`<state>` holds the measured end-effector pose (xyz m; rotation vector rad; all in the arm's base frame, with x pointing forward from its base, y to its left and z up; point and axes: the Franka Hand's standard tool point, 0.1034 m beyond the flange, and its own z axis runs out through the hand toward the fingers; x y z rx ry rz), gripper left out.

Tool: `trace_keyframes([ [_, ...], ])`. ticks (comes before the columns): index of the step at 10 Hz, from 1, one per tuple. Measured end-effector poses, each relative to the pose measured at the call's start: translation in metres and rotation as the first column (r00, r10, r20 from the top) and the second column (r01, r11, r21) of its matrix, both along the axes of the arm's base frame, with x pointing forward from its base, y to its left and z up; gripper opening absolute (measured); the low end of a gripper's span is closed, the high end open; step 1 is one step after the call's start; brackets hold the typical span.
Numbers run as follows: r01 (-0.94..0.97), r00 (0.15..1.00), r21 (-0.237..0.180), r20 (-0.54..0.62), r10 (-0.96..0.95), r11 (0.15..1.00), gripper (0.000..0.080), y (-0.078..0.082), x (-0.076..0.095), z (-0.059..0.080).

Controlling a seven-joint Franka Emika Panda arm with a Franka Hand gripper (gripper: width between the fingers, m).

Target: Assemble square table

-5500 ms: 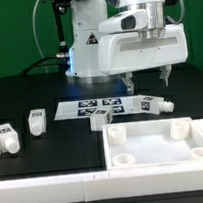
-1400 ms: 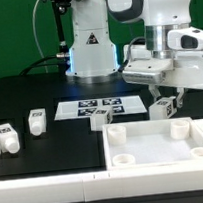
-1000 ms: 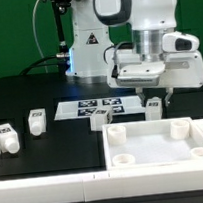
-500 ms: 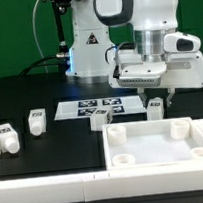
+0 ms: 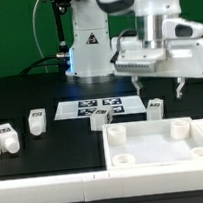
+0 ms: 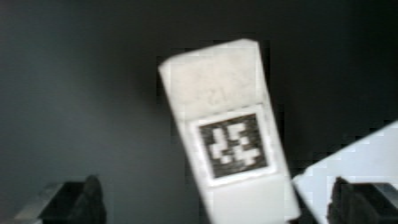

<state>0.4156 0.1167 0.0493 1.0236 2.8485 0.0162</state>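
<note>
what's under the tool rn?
One leg, tag face showing, lies on the black table. The open tool hangs above it and is not touching it. The leg covers its own underside and the patch of table beneath it.

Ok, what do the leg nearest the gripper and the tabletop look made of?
Leg: apparently matte white plastic, from its even, dull surface; the black-and-white tag looks printed or stuck on. Tabletop: likely the same plastic, with a smooth moulded rim.
</note>
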Motion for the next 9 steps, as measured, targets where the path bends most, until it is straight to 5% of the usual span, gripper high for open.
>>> trace_keyframes([
  [3, 0.353, 0.932, 0.066, 0.063, -0.357, 0.933, 0.0646, 0.024, 0.037, 0.022],
  [7, 0.516, 0.853, 0.092, 0.042, -0.521, 0.852, 0.0648, 0.023, 0.032, 0.018],
  [9, 0.702, 0.703, 0.144, 0.016, -0.711, 0.697, 0.0648, 0.027, 0.04, 0.019],
])
